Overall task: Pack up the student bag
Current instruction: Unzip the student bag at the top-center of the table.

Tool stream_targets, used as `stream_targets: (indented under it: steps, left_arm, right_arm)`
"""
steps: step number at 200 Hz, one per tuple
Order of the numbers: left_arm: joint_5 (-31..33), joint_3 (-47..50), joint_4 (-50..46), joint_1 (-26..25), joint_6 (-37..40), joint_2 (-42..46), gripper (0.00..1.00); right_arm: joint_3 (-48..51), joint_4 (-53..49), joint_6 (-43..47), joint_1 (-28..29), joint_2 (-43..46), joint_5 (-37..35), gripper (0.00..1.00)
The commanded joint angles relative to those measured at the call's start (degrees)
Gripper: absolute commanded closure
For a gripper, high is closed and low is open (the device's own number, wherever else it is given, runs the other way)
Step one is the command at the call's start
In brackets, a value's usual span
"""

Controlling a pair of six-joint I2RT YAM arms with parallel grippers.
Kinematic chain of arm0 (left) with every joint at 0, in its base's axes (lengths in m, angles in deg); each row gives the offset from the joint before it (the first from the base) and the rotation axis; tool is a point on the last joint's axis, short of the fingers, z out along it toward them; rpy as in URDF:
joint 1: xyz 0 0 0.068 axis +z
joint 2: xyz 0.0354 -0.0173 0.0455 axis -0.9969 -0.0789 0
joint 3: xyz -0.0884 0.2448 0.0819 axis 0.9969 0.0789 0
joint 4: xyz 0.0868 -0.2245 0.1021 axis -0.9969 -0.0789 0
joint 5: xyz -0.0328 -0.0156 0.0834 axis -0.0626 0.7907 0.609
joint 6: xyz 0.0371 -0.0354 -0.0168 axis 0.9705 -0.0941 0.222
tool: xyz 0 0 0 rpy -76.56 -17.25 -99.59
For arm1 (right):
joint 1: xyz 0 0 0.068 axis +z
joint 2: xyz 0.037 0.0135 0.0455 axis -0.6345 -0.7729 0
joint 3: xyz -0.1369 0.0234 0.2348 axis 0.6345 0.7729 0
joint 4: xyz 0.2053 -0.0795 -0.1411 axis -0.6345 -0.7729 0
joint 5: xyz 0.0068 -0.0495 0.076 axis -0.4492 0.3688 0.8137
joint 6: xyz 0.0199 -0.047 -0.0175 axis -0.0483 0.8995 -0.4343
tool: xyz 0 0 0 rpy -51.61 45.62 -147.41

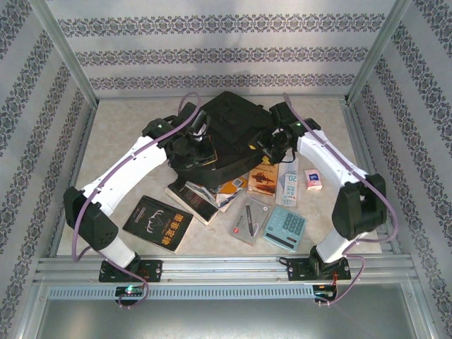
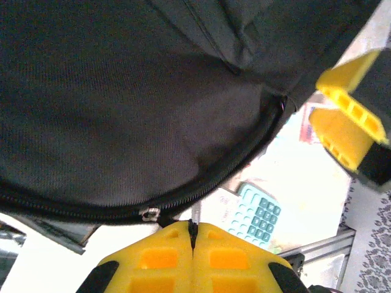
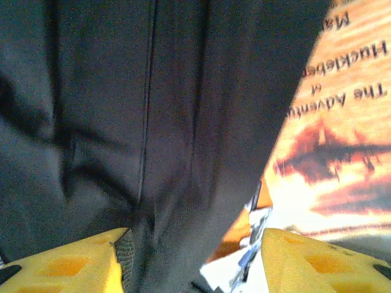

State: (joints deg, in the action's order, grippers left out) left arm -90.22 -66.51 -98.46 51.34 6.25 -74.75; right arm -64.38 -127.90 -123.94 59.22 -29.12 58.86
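**Student bag** [image 1: 236, 123]: black and rounded, it lies about mid-table [image 1: 120, 134]. My 2 arms reach it, 1 from each side.

**Left gripper** [image 2: 193, 227]: at the bag's near-left edge.
- Both yellow fingers are pressed flat together with no gap.
- The tips sit right against the bag's zipper track, and a metal zipper pull [image 2: 149, 213] hangs just beside them.
- A thin dark sliver shows between the tips. I cannot tell whether it is bag fabric.

**Right gripper** [image 3: 192, 268]: at the bag's near-right edge.
- My fingers stand well apart.
- A fold of the bag's black fabric hangs between them, against 1 finger [image 3: 67, 265] and clear of the other.
- Nothing is clamped.

**Around the bag:**
- Orange book [image 1: 263, 178]: just at the bag's near-right edge. In the right wrist view its cover reads "The Advent…" and "Huckleber…".
- Stack of books [image 1: 201, 198]: at the bag's near edge. It is touching the bag or partly under it; I cannot tell which.
- Black-covered book [image 1: 157, 223]: near-left of the bag, apart from it.
- Teal calculator [image 1: 284, 227]: near-right of the bag, apart from it.
- Grey flat pack [image 1: 248, 219]: on the bag's near side, just beside the calculator.
- Small pink-and-white packet [image 1: 313, 179]: right of the bag, apart from it.
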Motion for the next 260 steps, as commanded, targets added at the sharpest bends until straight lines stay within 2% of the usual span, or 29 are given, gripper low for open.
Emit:
stream_targets:
  steps: [1,35,75,103,133,148,166,182,200,260]
  left_arm:
    - [-0.4,-4.1,1.3,-1.4,0.4,-0.7,1.0]
    - [-0.4,-5.6,0.8,-3.2,0.5,-1.9,1.0]
    - [-0.4,-5.5,1.3,-4.4,0.1,-2.0,1.0]
    - [-0.1,-5.3,1.2,-5.0,0.1,-1.7,1.0]
    - [0.9,-3.4,2.0,-5.1,-0.1,-0.5,1.0]
    - [1.3,-2.3,2.2,-5.1,0.0,0.0,1.0]
    - [2.4,-0.9,2.1,-5.0,0.0,0.8,1.0]
    - [3.9,0.7,1.8,-4.8,0.1,1.9,1.0]
    - [5.4,3.0,1.8,-4.4,-0.1,3.2,1.0]
    - [7.6,9.1,1.9,-1.7,-0.5,7.7,1.0]
  right_arm:
    - [2.2,-2.9,-5.4,2.2,5.1,1.4,0.42]
    - [4.9,2.0,-11.4,5.5,7.3,4.9,0.39]
    - [4.0,4.8,-12.8,7.4,4.3,5.0,0.35]
    - [3.5,7.8,-13.0,7.8,2.0,5.4,0.36]
    - [1.9,4.6,-11.8,9.5,-0.8,4.0,0.4]
    - [3.0,5.2,-12.1,10.0,-1.4,4.1,0.46]
    - [3.6,5.3,-11.5,10.0,-1.6,3.7,0.64]
    - [3.9,4.7,-10.6,9.7,-1.2,2.8,0.85]
    - [4.4,4.5,-9.6,9.3,-0.7,2.6,1.0]
    - [7.2,4.4,-6.5,8.2,0.9,2.4,1.0]
